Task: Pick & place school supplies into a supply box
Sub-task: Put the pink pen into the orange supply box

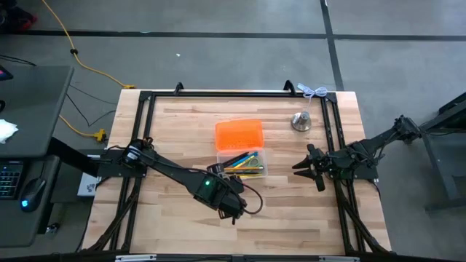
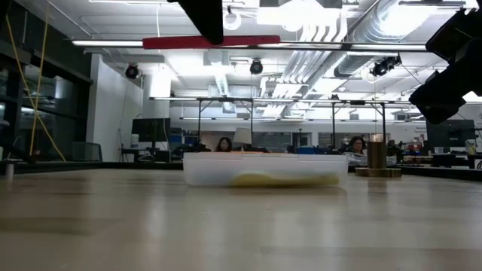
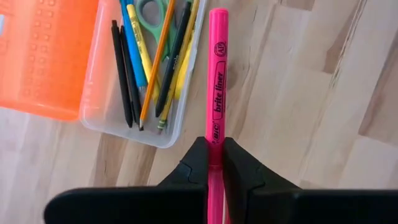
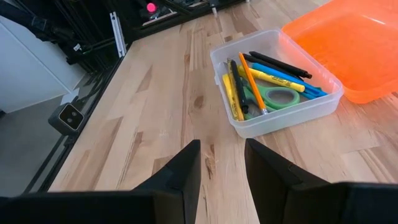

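Clear plastic supply box [image 4: 277,118] on pale wooden table [image 4: 161,112].

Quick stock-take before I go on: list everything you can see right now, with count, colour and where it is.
pink highlighter: one, pink, clamped in the left gripper above the table beside the supply box
supply box: one, clear tray with open orange lid, mid-table
scissors: one pair, green handles, inside the box
pens, markers and pencils: several, black, blue, yellow, orange, inside the box
metal bell-shaped object: one, silver, far right part of the table
white cable: one, at the far edge by the frame
people: at least two, seated in the room behind
left gripper: shut on the highlighter
right gripper: open, empty, right side of the table
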